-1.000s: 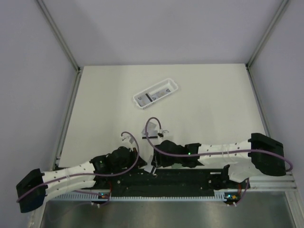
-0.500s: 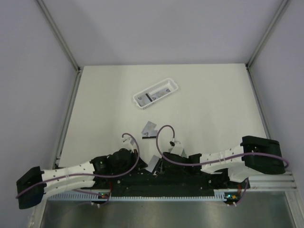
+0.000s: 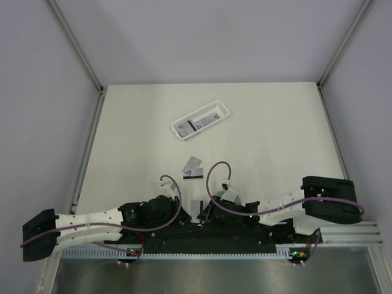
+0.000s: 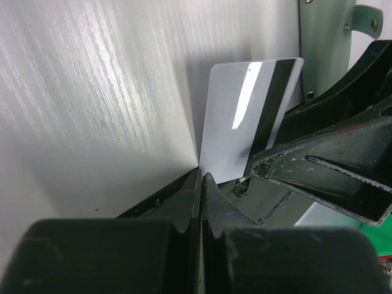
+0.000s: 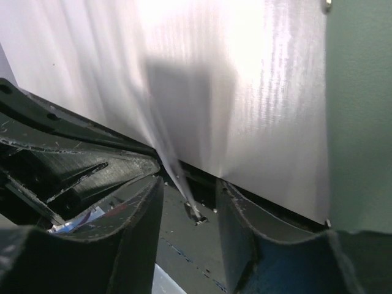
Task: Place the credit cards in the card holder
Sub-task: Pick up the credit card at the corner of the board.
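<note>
the left gripper (image 4: 201,176) was closed tight, its two fingers pressed flat against each other, and it pinched the lower corner of a credit card (image 4: 239,122) that stood upright just past its tips, pale grey with a black stripe running down near its right edge. this card was held low over the near edge of the table (image 3: 263,135), between the two wrists. the right gripper (image 5: 188,187) was part open around the same card: in its own wrist view the card showed edge-on as a thin pale line in the gap between the fingers, with space on both sides, so the right gripper had no grip on it. one of the right gripper's dark fingers (image 4: 318,171) crossed in front of the card's lower right part in the left wrist view. a second card (image 3: 193,165) lay flat on the table a little beyond the grippers, a black stripe at its near edge; whether it was one card or two overlapping could not be told. a third card (image 3: 190,127) lay in the near-left end of a white slotted basket (image 3: 217,110) farther back on the table. the card holder could not be made out with certainty in any view.
</note>
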You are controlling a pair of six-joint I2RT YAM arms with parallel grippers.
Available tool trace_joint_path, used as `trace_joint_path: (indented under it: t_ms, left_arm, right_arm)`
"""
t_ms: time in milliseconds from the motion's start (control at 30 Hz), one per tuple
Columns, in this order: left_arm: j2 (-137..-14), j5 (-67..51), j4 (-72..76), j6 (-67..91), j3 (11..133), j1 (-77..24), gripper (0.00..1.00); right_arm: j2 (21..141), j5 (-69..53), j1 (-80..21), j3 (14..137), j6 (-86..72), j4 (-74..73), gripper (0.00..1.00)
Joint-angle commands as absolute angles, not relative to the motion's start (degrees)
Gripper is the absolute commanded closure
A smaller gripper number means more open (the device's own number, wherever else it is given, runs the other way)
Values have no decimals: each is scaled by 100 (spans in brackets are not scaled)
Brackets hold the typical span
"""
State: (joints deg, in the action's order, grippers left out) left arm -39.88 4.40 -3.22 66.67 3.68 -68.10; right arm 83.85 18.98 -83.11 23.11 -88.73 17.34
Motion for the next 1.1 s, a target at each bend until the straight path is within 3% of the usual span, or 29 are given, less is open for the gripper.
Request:
trace_joint_path:
  t_ms: [0, 233, 467, 733, 967, 1067]
  left_arm:
    - [-4122, 668, -246, 6794, 255, -6934, 100]
    - [-4324, 764, -149, 6847, 334, -7093, 100]
    - [-4298, 861, -167, 6829, 431, -7110, 100]
    - [-4272, 888, -193, 6794, 483, -7119, 100]
    - [-3983, 1010, -614, 6785, 606, -7119, 100]
    - [-3535, 1221, -1237, 6671, 974, -7119, 94]
  right_arm:
    - [8648, 2012, -8402, 2066, -9123, 2012, 64]
    - [8535, 2276, -8411, 2048, -8781, 2311, 80]
    - [8587, 2101, -8402, 1978, -8026, 3276, 81]
    - [9158, 1574, -8402, 2311, -7576, 3744, 76]
    - [8712, 1827, -8402, 2118, -7313, 3701, 100]
    - [7922, 2274, -8411, 2170, -7006, 2764, 100]
